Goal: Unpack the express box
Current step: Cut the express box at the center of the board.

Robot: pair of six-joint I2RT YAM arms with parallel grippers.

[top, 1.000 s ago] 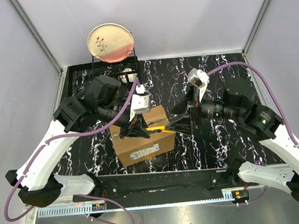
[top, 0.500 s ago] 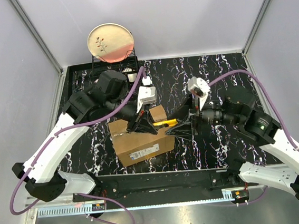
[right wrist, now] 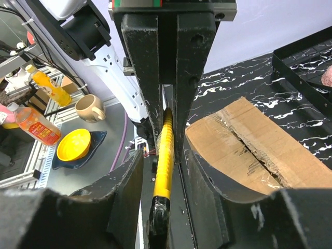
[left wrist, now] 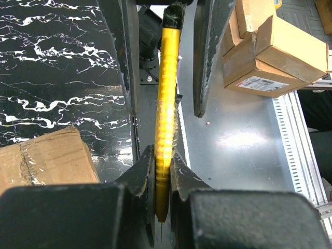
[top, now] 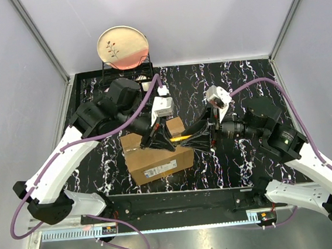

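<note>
Brown express box [top: 152, 156]: corrugated, top seam torn; white label [top: 160, 170] faces your 6 o'clock.
Left gripper [left wrist: 162, 163]: clamps yellow tool [left wrist: 167, 88].
Right gripper [right wrist: 164, 155]: jaws apart, flanking it.

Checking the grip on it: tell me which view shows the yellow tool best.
Left wrist view: the yellow tool runs nearly full length, clamped in the left end effector, with the open right end effector straddling it. The right wrist view shows only part of it; the top view shows just a short yellow sliver.
</note>
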